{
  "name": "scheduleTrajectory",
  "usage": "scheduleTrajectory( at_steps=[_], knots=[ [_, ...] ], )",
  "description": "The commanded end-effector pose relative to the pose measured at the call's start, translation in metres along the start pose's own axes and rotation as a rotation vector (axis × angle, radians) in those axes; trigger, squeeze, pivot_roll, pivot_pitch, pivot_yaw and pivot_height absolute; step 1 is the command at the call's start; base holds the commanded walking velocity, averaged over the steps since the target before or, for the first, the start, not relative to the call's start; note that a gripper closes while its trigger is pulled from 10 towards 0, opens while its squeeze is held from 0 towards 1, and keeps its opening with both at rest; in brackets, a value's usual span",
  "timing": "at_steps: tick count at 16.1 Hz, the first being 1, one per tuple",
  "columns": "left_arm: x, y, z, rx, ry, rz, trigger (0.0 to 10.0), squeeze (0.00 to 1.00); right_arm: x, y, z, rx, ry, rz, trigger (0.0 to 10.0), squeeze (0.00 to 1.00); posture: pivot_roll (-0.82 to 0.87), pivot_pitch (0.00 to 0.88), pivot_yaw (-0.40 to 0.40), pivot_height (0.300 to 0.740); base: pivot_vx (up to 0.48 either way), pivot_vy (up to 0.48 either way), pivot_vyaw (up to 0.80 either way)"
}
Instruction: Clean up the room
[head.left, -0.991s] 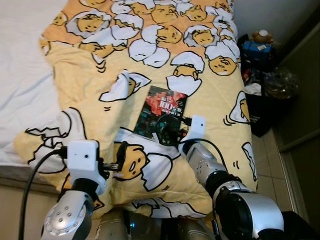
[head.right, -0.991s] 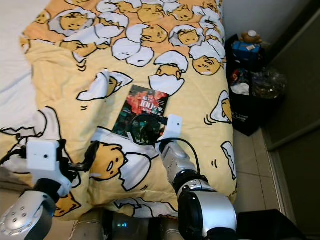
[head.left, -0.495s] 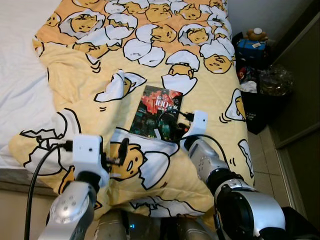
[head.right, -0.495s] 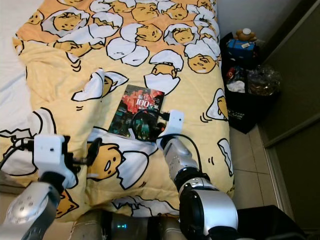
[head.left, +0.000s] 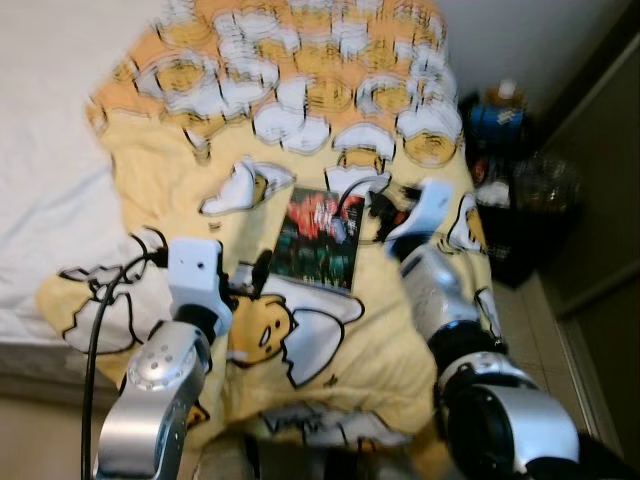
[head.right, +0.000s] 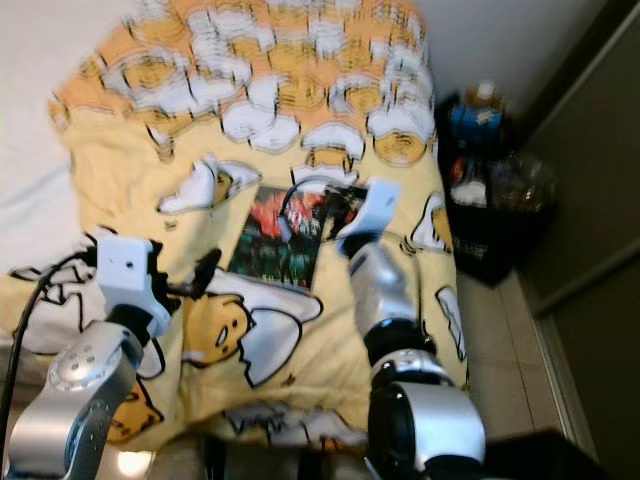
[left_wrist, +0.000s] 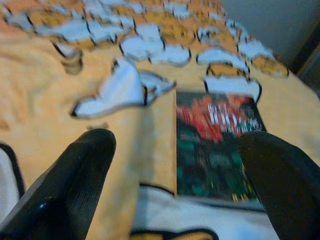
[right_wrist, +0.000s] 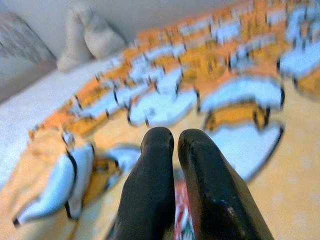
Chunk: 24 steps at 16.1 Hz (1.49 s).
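Observation:
A dark book (head.left: 320, 240) with white lettering on a red picture lies flat on the yellow cartoon-egg duvet (head.left: 200, 170) that covers the bed. My right gripper (head.left: 383, 203) hovers just past the book's far right corner. In the right wrist view its fingers (right_wrist: 155, 165) are pressed together with nothing between them, so my right gripper (right_wrist: 175, 142) is shut and empty. My left gripper (head.left: 255, 275) sits near the book's near left corner. The left wrist view shows my left gripper (left_wrist: 177, 140) open, its fingers (left_wrist: 85, 165) spread wide with the book (left_wrist: 215, 145) lying ahead between them.
Bare white mattress (head.left: 50, 190) lies to the left of the duvet. A black bag of clutter (head.left: 510, 190) stands on the floor to the right of the bed, beside a dark cabinet front (head.left: 600, 200). Pillows (right_wrist: 92, 37) rest at the head of the bed.
The camera has shifted and the picture is blurred. My right arm has stretched forward from the book's near edge to beyond its far right corner. My left gripper has come closer to the book.

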<state>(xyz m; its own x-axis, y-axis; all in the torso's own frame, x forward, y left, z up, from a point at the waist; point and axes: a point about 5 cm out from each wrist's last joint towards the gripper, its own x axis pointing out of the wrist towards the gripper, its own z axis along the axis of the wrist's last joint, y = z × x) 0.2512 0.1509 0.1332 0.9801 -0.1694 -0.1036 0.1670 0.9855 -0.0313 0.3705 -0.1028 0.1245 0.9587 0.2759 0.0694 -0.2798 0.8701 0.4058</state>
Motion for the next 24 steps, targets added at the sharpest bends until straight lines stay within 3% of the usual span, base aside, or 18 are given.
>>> scheduleTrajectory(
  at_steps=[1,5,6,7,9,11,15,20,21,24],
  knots=[
    [0.003,-0.004,-0.002,-0.009,0.001,-0.031,10.0,0.0,-0.001,-0.003,0.002,-0.006,-0.011,0.003,0.0,0.0,0.16,0.0,-0.114,0.74,0.0,0.0,0.0],
    [0.011,-0.008,-0.004,-0.008,-0.009,-0.058,10.0,0.0,-0.01,-0.013,-0.007,-0.065,0.041,-0.05,0.0,0.0,0.14,0.0,-0.109,0.74,0.0,0.0,0.0],
    [0.012,-0.009,-0.003,-0.007,-0.016,-0.064,10.0,0.0,-0.012,-0.014,-0.014,-0.113,0.072,-0.067,10.0,0.68,0.15,0.0,-0.11,0.74,0.0,0.0,0.0],
    [0.011,-0.009,-0.001,-0.01,-0.032,-0.066,10.0,0.0,-0.014,-0.015,-0.017,-0.168,0.078,-0.075,10.0,1.0,0.16,0.0,-0.114,0.74,0.0,0.0,0.0],
    [0.003,-0.008,-0.001,0.101,-0.076,-0.079,10.0,0.0,-0.017,-0.017,-0.015,-0.37,0.054,-0.078,10.0,1.0,0.17,0.0,-0.122,0.74,0.0,0.0,0.0],
    [-0.014,0.001,-0.008,0.181,-0.103,-0.046,10.0,0.0,-0.022,-0.021,-0.017,-0.464,0.049,-0.078,10.0,1.0,0.18,0.0,-0.124,0.74,0.0,0.0,0.0],
    [-0.045,0.008,-0.017,0.193,-0.064,-0.007,10.0,0.0,-0.037,-0.032,-0.03,-0.49,0.061,-0.127,10.0,1.0,0.22,0.014,-0.119,0.74,0.0,0.0,0.0],
    [-0.055,0.006,0.0,0.149,-0.134,0.026,10.0,0.0,-0.06,-0.038,-0.034,-0.511,-0.025,-0.21,10.0,1.0,0.22,0.012,-0.114,0.74,0.0,0.0,0.0],
    [-0.058,0.005,-0.001,0.133,-0.126,0.036,10.0,0.0,-0.082,-0.04,-0.034,-0.537,-0.065,-0.221,10.0,1.0,0.2,0.003,-0.103,0.74,0.0,0.0,0.0],
    [-0.055,0.007,-0.005,0.14,-0.104,0.029,10.0,0.0,-0.121,-0.043,-0.036,-0.567,-0.064,-0.255,10.0,1.0,0.17,0.0,-0.088,0.74,0.0,0.0,0.0]
  ],
)
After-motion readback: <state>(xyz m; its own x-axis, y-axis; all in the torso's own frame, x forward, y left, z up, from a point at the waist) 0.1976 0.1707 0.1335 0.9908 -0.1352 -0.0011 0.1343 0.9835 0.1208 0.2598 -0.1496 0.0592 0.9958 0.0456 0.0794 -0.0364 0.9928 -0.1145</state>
